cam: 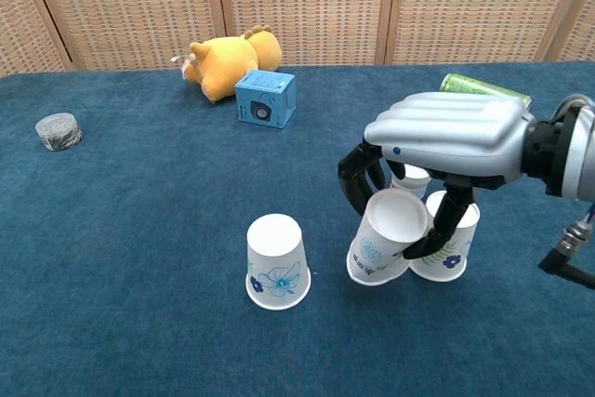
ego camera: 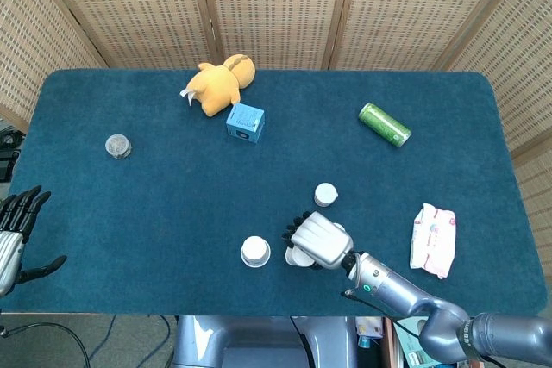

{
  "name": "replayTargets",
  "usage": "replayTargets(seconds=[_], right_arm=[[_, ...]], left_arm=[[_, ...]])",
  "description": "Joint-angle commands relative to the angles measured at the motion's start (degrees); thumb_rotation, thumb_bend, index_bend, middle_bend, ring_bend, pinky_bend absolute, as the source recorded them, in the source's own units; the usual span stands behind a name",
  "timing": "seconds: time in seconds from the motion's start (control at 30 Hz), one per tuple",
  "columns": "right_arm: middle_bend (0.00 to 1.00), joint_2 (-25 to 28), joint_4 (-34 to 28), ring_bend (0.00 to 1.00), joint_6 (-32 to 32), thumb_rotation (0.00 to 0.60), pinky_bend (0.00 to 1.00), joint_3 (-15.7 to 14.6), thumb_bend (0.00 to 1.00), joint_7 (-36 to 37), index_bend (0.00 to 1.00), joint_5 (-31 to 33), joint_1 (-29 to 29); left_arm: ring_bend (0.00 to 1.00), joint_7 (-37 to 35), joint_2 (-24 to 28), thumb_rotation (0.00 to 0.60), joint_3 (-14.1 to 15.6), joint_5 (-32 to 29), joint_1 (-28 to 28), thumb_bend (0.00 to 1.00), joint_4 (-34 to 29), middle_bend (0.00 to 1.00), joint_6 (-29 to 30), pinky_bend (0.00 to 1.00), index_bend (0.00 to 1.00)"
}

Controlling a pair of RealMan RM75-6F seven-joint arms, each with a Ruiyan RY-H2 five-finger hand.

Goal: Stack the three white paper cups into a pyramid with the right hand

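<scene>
Three white paper cups sit near the table's front. One with a blue flower [cam: 277, 263] stands upside down alone, seen from above as a cup [ego camera: 255, 252]. My right hand [cam: 448, 136] grips a second cup [cam: 384, 243], mouth down and tilted, low over the cloth. It touches the fern-printed cup [cam: 453, 248] to its right, which stands upside down. From the head view my right hand [ego camera: 319, 240] covers both, with only the held cup's edge [ego camera: 297, 258] showing. At the table's left edge my left hand [ego camera: 17, 228] hangs with fingers apart, holding nothing.
A small white jar [cam: 410, 177] stands just behind my right hand. Further back lie a yellow plush [ego camera: 218, 85], a blue box [ego camera: 245, 121] and a green can [ego camera: 384, 124]. A round tin [ego camera: 118, 146] sits at the left, a white packet [ego camera: 433, 239] at the right.
</scene>
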Motion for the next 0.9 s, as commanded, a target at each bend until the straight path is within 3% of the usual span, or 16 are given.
replayTargets(seconds=[0.03,0.57,0.9], right_arm=[[0.57,-1.3,0.9,0.46,-1.0,0.600,0.51,0.4,0.35,-2.1,0.55,1.2,0.6],[0.55,-6.9,2.0,0.46,-4.2,0.600,0.51,2.1,0.35,-11.0,0.55,9.8,2.7],[0.54,-10.0,4.0,0.46,-3.8,0.600,0.51,3.3,0.35,-11.7,0.55,12.6,3.7]], left_arm=[[0.00,0.2,0.0,0.600,0.1,0.0,-0.1,0.18,0.0,0.00,-0.2,0.00,0.00],[0.00,-0.1,0.4,0.600,0.3,-0.5,-0.3,0.18,-0.3,0.00,-0.9,0.00,0.00],[0.00,-0.7,1.1,0.600,0.4,-0.8,-0.4,0.18,-0.7,0.00,-1.3,0.00,0.00]])
